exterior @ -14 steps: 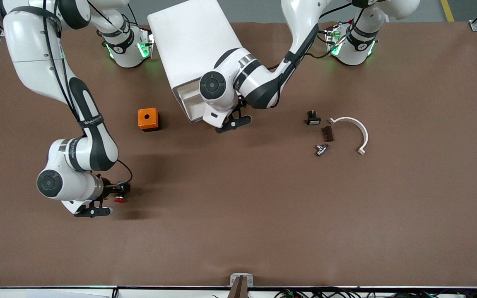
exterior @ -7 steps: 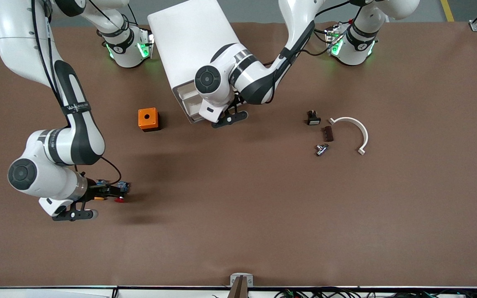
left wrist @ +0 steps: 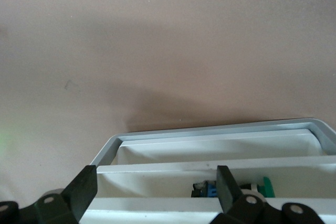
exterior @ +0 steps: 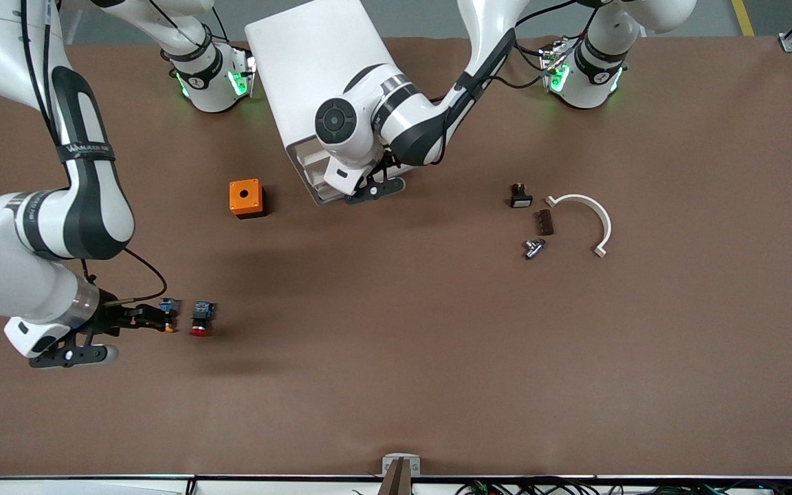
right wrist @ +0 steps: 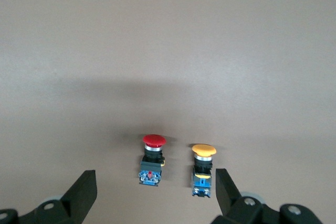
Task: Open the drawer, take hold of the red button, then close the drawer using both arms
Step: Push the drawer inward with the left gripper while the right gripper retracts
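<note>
Here the right gripper (right wrist: 152, 192) stands wide open and empty, high over the table (exterior: 437, 344) at the right arm's end; the button (exterior: 201, 320) lies free beside a yellow-capped button (exterior: 168, 311). The left gripper (left wrist: 157, 192), jaws spread and empty, hovers at the drawer (left wrist: 220, 148), which stands open.
</note>
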Motion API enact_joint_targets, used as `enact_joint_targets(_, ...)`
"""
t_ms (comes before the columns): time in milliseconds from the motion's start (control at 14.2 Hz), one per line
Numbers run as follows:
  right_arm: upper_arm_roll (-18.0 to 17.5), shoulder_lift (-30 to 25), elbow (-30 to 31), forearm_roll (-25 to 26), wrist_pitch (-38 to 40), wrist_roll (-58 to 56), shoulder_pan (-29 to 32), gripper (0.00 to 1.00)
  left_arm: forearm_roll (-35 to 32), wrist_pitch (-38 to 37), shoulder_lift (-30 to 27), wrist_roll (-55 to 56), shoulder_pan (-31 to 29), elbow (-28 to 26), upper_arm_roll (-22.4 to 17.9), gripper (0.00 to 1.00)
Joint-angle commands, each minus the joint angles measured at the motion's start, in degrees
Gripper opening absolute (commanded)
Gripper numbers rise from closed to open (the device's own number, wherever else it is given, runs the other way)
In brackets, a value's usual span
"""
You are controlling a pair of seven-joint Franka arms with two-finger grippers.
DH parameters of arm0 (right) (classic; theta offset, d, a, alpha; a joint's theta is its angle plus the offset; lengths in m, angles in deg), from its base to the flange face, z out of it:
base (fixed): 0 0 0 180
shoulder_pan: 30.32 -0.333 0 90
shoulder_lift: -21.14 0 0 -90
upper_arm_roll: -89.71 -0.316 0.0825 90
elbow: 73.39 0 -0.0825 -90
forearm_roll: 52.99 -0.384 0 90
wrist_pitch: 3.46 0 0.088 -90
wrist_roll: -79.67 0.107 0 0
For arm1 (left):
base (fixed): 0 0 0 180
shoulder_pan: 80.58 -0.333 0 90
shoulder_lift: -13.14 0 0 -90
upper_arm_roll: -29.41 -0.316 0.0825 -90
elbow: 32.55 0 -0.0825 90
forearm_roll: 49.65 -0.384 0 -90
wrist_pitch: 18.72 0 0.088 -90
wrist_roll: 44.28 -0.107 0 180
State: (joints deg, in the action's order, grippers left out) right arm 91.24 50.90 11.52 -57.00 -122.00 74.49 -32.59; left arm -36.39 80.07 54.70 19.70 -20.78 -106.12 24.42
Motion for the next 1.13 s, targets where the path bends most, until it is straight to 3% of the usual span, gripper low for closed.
enact_joint_targets(0, 0.41, -2.68, 0.61, -0.65, 2.00, 0.61, 0.51, 1.00, -1.82, -0.17, -1.83, -0.79, 1.02, -2.28, 0.25, 1.00)
enact_joint_targets(352, 0.49, -9.09, 2.45, -0.56, 4.54, 7.99, -0.02, 1.00, -1.83, -0.17, -1.83, -1.05, 1.89, -2.46, 0.34, 1.00)
enact_joint_targets(1056, 0.58, -22.10, 9.48, 0.66, 7.45, 8.00, -0.11, 1.00, -2.00, -0.26, -1.83, -4.39, 2.69, -2.73, 1.56, 1.00)
